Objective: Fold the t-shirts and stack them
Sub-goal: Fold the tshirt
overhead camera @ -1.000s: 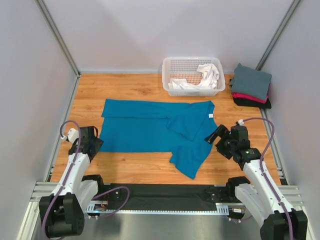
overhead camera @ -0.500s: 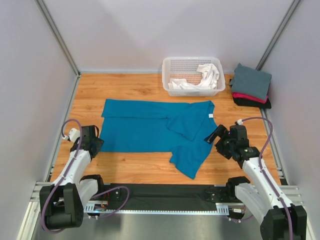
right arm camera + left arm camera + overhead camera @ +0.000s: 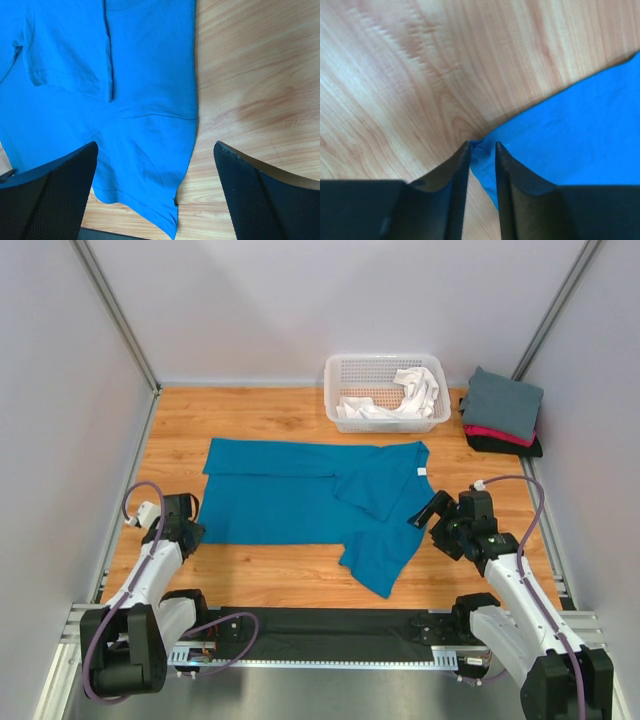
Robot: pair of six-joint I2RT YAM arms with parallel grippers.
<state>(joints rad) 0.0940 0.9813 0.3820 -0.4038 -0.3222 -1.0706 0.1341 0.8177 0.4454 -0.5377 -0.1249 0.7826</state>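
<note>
Likely limp, light cloth: pinch teal t-shirt at hem corner, left gripper nearly closed around it; right gripper gaping.

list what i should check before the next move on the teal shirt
1. Corner of the teal shirt inside the left claw: ok, the left wrist view shows cloth between the jaws.
2. Left claw pinching that cloth firmly: cannot tell, a narrow gap shows.
3. Right claw free: ok, wide open over the shirt's edge, holding nothing.
4. Shirt lying flat: not ok, its collar end is folded over itself.
5. Folded stack and basket apart from the teal shirt: ok.
</note>
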